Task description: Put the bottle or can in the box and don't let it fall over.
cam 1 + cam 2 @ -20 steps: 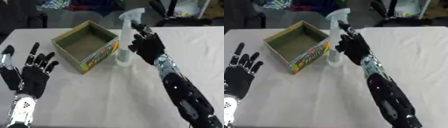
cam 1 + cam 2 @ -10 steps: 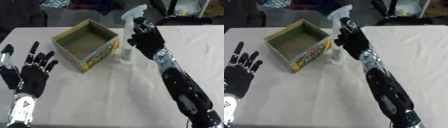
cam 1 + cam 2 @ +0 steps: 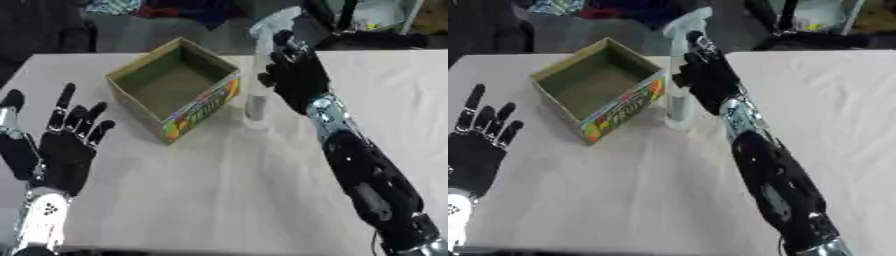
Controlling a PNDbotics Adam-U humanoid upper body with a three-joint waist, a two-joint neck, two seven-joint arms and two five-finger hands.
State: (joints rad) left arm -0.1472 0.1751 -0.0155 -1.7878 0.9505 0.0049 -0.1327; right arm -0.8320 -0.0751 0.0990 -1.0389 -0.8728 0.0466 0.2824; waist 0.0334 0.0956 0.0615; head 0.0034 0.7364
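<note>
Left eye view showed my right hand (image 3: 293,75) was still up at the spray bottle's (image 3: 260,75) neck, curled around its body, upper centre. The bottle stood upright on the bench (image 3: 227,190) just right of the box (image 3: 175,90), ready to lift; my left hand (image 3: 61,145) rested open, lower left.

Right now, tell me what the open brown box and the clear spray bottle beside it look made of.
The open brown box looks like cardboard: matte tan inner walls, colourful print outside. The clear spray bottle looks like translucent plastic with a pale trigger head; the table shows faintly through it.
</note>
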